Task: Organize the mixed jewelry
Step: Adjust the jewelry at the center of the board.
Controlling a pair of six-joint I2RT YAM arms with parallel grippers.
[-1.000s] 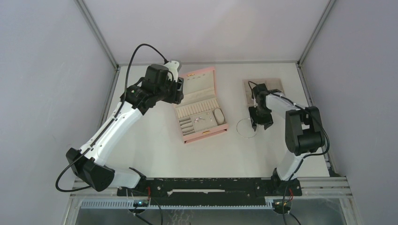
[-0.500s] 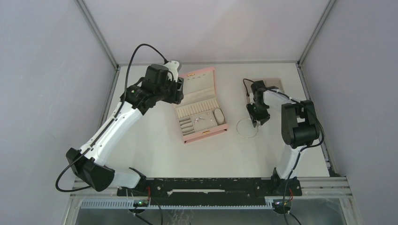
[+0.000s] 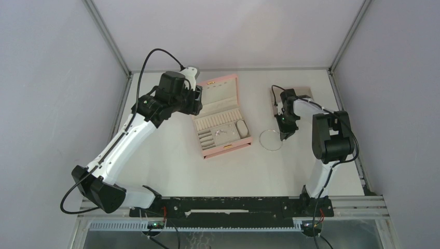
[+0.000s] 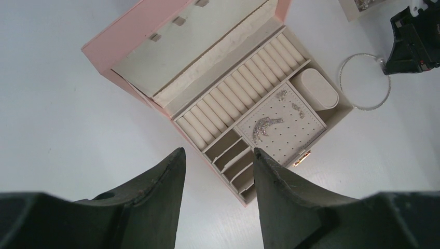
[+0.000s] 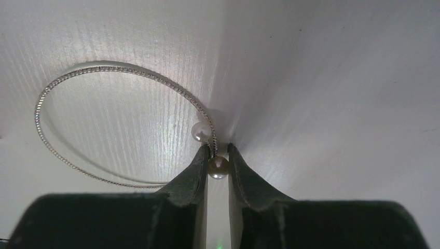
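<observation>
- Since the right gripper (image 5: 218, 155) is the one at the hoop (image 5: 124, 68), we read the coming move from its wrist view. Its jaws are drawn in to a narrow slit with one pearl (image 5: 218, 167) caught between them. We take that for a pinch on the hoop's end, though we cannot tell how firm it is.
- From that pinch, the ring spreads left and away from the fingertips, flat on the table (image 3: 171, 155). A second pearl (image 5: 201, 132) sits just beside the first, outside the jaws.
- Seen from above, the hoop (image 3: 271, 140) lies between the box (image 3: 220, 81) and the tray (image 3: 306, 92), right at the right gripper (image 3: 287, 133). The box is off to that arm's left, and the ring already points that way.
- Over the box's far-left side hangs the left gripper (image 4: 217, 153), jaws about half open and empty, well apart from the hoop (image 4: 365, 80).
- We judge that the lift turns on this off-centre hold. Held by one end, the whole ring would hang and swing to the side of the jaws, so a slow rise should suit it.
</observation>
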